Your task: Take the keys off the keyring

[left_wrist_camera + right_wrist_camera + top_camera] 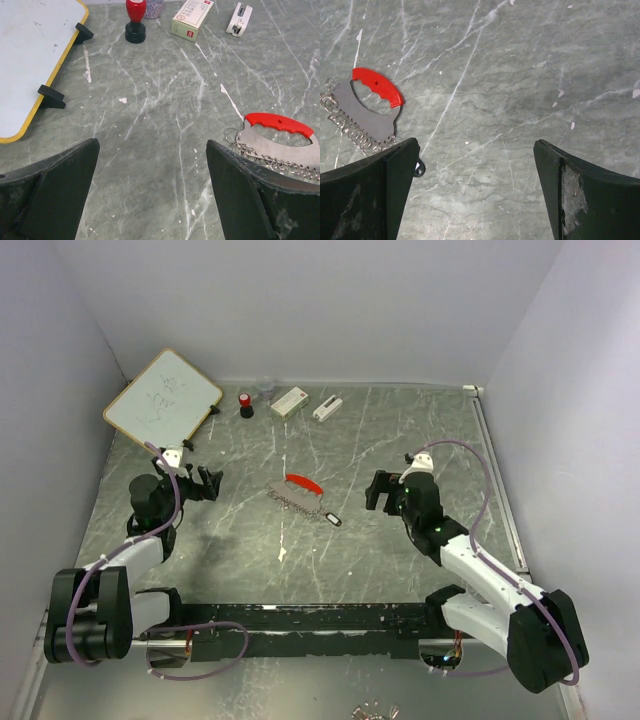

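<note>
Top external view: the keyring [300, 494] lies flat on the worktop [400, 440] near the centre of the frame. Its red crescent grip sits toward the top and a row of thin silvery loops runs along the lower edge. A small dark tag [333, 520] lies at the lower-right end. The left gripper [210, 483] hovers left of centre and the right gripper [378, 490] right of centre. Both are well apart from the keyring and aimed toward it, with the jaws of each spread wide and nothing between them.

In the left wrist view the keyring sits at the right edge, partly behind one finger. In the right wrist view it is in the upper left. Neither arm is lined up on it.

The step in hand looks like the approach, with nothing yet detached. To do it well, each arm should first centre the keyring between its fingers. One arm should then clamp the stiff red grip, which gives the firmest hold. The other should come in low at the loop end and pinch a single loop or the tag, not the whole bunch. The thin loops will likely slip and tangle, so close slowly and pull along the row.
</note>
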